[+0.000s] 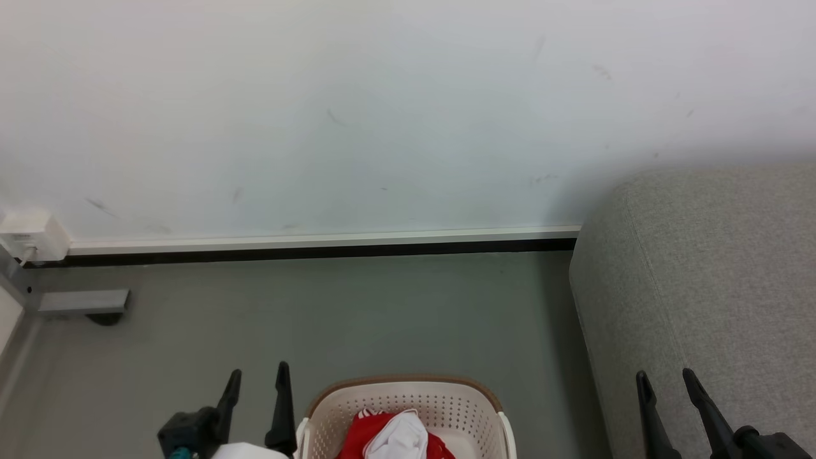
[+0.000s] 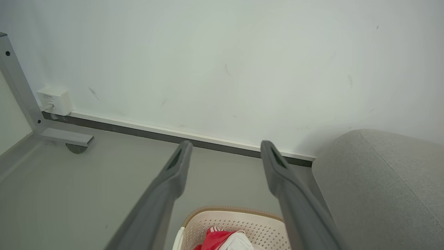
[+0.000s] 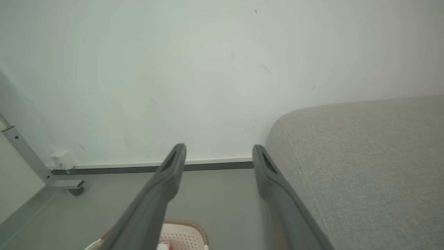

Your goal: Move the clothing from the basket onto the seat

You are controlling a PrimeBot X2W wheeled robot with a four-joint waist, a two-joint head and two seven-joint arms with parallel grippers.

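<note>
Two grippers are seen in the head view, the left gripper point(image 1: 259, 370) just beside the basket point(image 1: 408, 380) and the right gripper point(image 1: 665, 374) by the seat point(image 1: 701, 287), both spread wide and empty, with the clothing point(image 1: 395, 437) bunched in the basket. In the left wrist view the pile is framed low between the fingers point(image 2: 173, 180), so a deep pinch on a thick fold is probably wanted. In the right wrist view the seat is shown close on the right, so only a short carry is expected.

The head view looks forward and down from behind the basket point(image 1: 460, 407), toward the skirting board point(image 1: 319, 241) beyond it. The left wrist view faces likewise from the basket's left, the right wrist view from its right. All three share basket, skirting board and couch point(image 1: 714, 287).
</note>
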